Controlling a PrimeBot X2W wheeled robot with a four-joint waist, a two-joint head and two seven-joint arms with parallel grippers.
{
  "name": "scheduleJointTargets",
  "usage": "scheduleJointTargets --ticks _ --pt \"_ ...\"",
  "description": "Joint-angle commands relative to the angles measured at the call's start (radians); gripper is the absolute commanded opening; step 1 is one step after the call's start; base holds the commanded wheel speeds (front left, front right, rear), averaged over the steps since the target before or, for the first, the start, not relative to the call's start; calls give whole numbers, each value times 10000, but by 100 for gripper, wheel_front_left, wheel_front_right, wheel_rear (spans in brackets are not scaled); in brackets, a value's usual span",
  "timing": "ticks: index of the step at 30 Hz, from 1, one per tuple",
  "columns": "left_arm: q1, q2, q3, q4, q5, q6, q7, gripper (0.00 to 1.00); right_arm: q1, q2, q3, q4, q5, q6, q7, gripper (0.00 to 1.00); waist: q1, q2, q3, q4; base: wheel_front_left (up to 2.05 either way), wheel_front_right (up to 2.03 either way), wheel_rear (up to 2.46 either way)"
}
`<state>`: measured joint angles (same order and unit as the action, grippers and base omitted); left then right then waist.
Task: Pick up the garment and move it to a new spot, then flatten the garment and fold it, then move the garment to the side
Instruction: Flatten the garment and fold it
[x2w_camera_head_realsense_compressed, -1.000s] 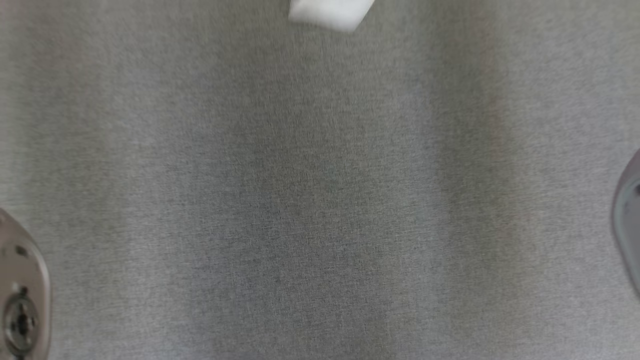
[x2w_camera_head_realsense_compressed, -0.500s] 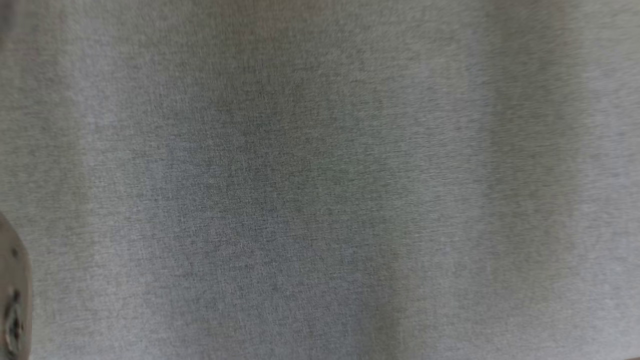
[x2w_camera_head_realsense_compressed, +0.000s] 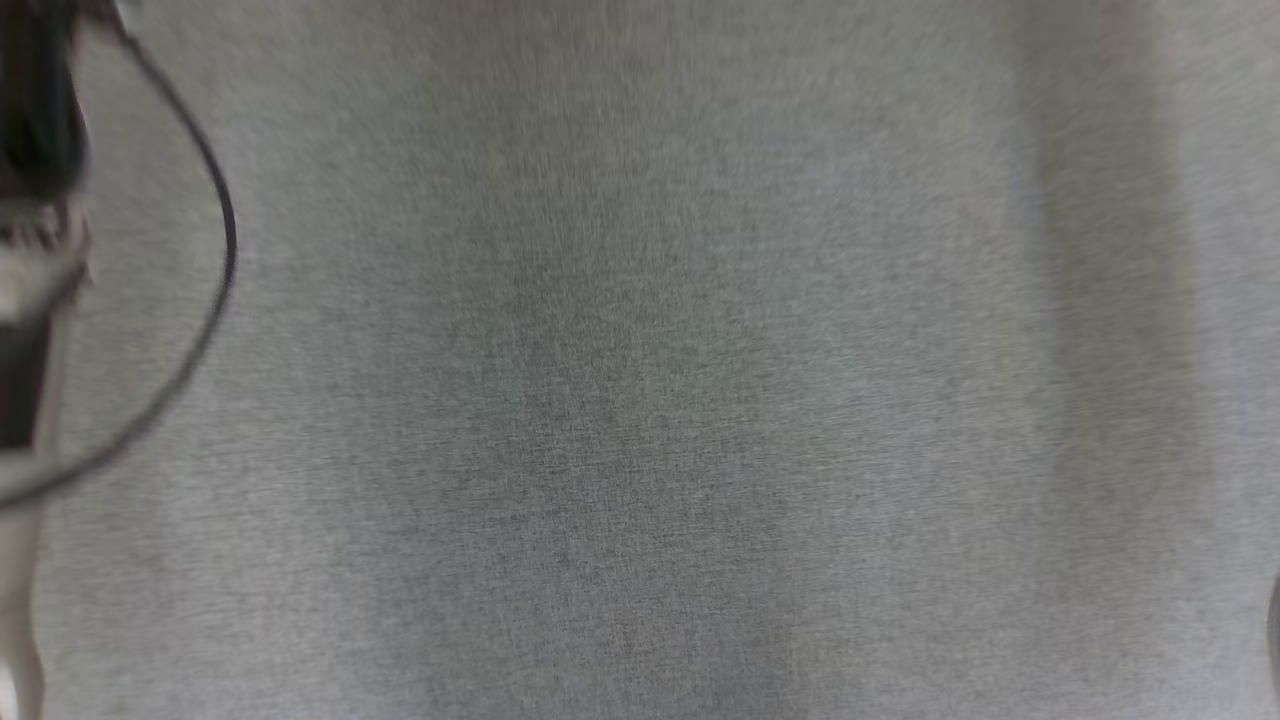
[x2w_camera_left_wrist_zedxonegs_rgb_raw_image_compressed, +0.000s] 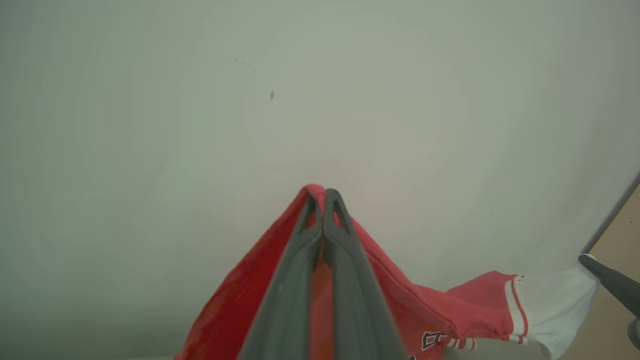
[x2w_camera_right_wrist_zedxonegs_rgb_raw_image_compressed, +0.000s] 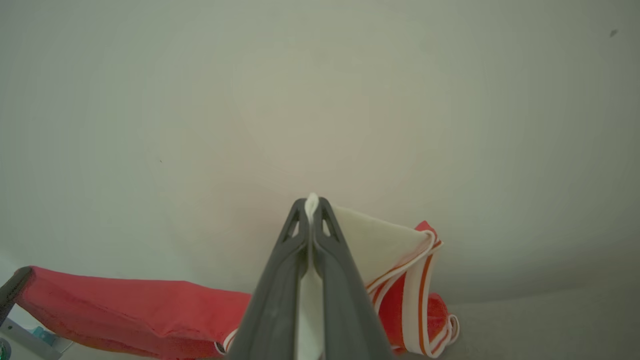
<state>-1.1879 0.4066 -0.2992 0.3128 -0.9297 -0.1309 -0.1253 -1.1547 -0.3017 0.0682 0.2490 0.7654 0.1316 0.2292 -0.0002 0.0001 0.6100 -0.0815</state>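
Garment held at two points

Left gripper, seen from its own wrist, has its fingers pressed together on a peak of red cloth. Right gripper, seen from its wrist, pinches a white fold the same way. The garment is red with a white sleeve and red-and-white striped trim, and it spans between both grippers. Behind it is a plain pale surface. The blurred head view shows a grey textured surface and a looping black cable at its left.
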Motion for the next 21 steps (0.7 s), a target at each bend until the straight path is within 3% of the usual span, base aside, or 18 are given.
scheduleJointTargets --ticks 1,6,11,16,21 --pt "624 112 -76 -193 -257 11 163 0 871 -89 -190 -528 -12 -19 642 0 2 -1 -1049 107 0 0 0" --pt "2600 421 -330 -965 -651 148 712 0 3938 238 -1401 -2643 -756 -19 3248 0 2 -1 -2071 175 0 0 0" --pt "4816 302 -719 -1991 -942 520 843 0 6602 1095 -2488 -4661 -1783 -19 5431 0 2 -1 -2954 290 0 0 0" --pt "6565 121 -1093 -2530 -843 1019 627 0 8202 1776 -2938 -5674 -2435 -19 6583 0 2 -1 -3514 324 0 0 0" --pt "8315 -190 -1446 -2612 -937 1432 279 0 9580 2308 -3226 -6057 -2777 -19 7027 0 2 -1 -4016 375 0 0 0"
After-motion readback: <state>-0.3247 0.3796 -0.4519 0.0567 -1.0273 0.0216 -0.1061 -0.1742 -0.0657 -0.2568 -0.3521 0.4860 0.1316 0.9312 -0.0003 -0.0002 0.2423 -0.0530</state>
